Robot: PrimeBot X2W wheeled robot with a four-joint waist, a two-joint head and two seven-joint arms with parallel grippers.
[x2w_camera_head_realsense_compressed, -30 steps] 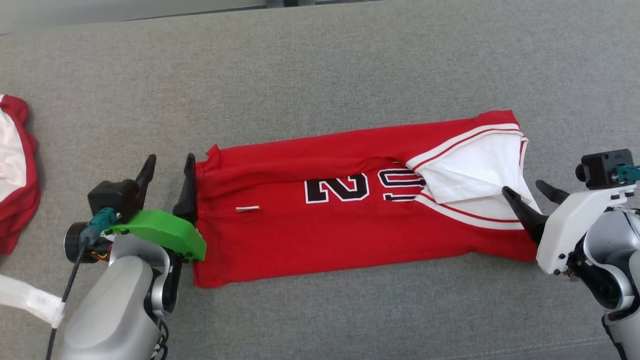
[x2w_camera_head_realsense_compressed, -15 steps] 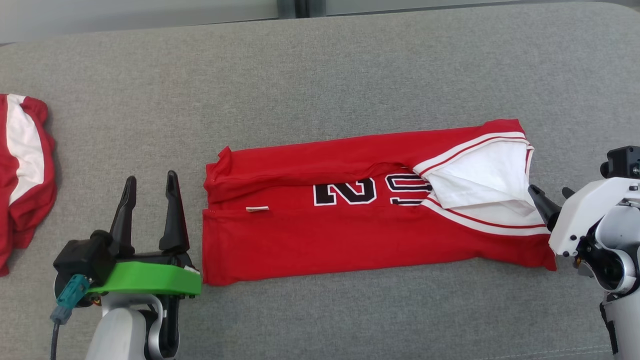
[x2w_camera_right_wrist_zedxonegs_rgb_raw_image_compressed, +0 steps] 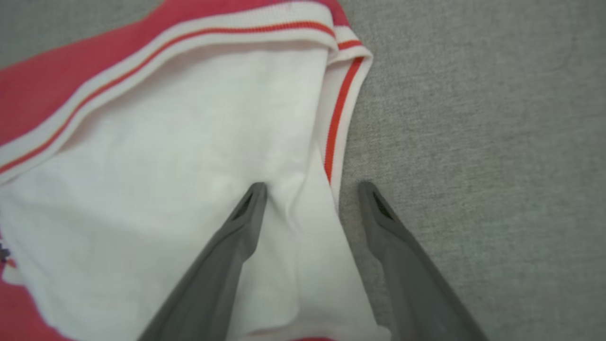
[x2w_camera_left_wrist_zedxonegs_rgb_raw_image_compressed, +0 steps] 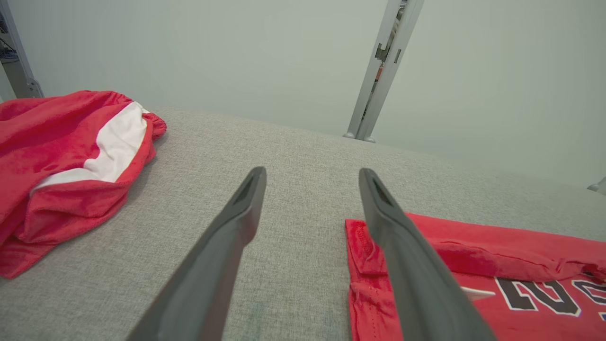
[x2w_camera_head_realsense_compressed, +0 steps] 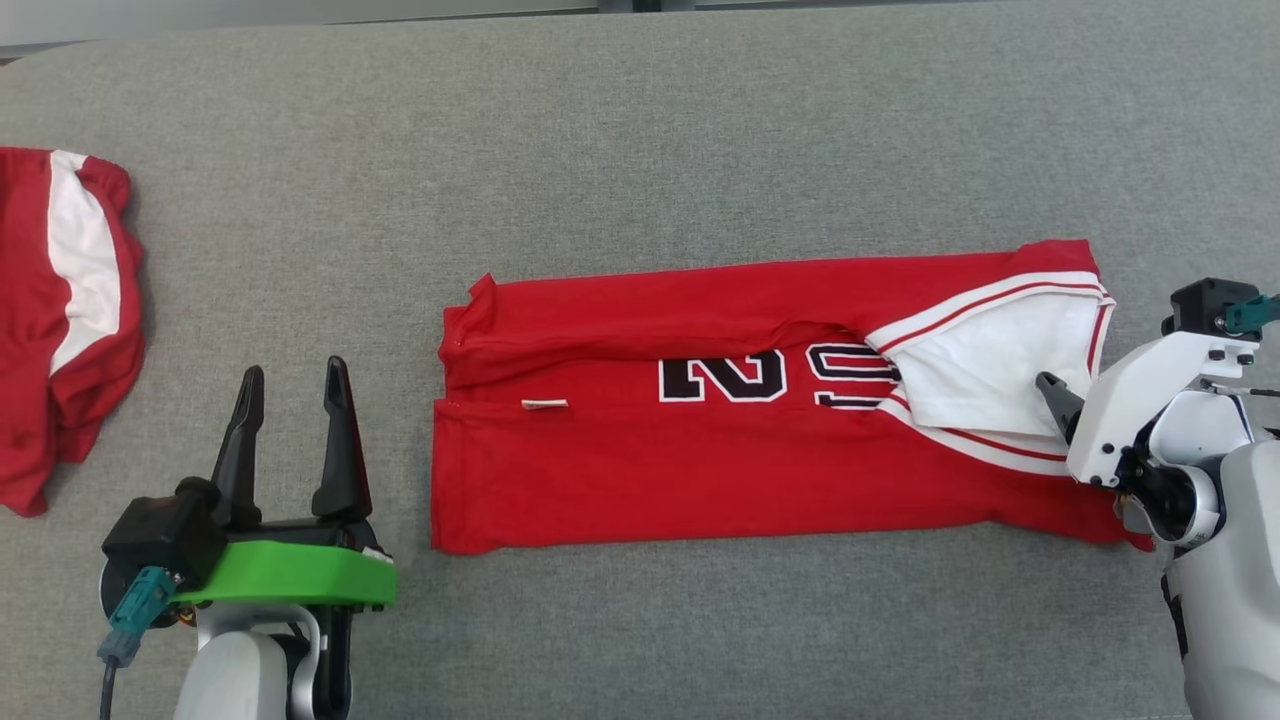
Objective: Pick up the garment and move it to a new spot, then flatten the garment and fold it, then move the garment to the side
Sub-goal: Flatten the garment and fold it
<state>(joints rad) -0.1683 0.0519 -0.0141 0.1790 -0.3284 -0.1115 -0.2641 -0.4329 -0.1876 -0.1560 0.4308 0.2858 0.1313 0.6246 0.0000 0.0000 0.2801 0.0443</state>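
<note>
The red jersey (x2w_camera_head_realsense_compressed: pixel 700 470) lies folded lengthwise across the grey surface, its black number facing up and a white-lined, striped opening (x2w_camera_head_realsense_compressed: pixel 990 350) at its right end. My left gripper (x2w_camera_head_realsense_compressed: pixel 294 367) stands open a short way left of the jersey's left edge, touching nothing. In the left wrist view the left gripper (x2w_camera_left_wrist_zedxonegs_rgb_raw_image_compressed: pixel 312 171) has bare grey cloth between its fingers, and the jersey (x2w_camera_left_wrist_zedxonegs_rgb_raw_image_compressed: pixel 473 265) sits just to the right. My right gripper (x2w_camera_right_wrist_zedxonegs_rgb_raw_image_compressed: pixel 310 187) is open and straddles the jersey's right edge: one finger is on the white fabric (x2w_camera_right_wrist_zedxonegs_rgb_raw_image_compressed: pixel 165 156), the other over the grey surface. The right gripper (x2w_camera_head_realsense_compressed: pixel 1055 392) is partly hidden by its housing.
A second red and white garment (x2w_camera_head_realsense_compressed: pixel 60 320) lies bunched at the far left, also seen as a rumpled heap (x2w_camera_left_wrist_zedxonegs_rgb_raw_image_compressed: pixel 57 156) in the left wrist view. The grey padded surface (x2w_camera_head_realsense_compressed: pixel 640 130) runs to a back edge near a pale wall with a metal post (x2w_camera_left_wrist_zedxonegs_rgb_raw_image_compressed: pixel 378 71).
The camera has shifted. My left gripper has drawn back from the jersey's left edge, which it was touching. My right gripper has moved in over the jersey's white-lined end.
</note>
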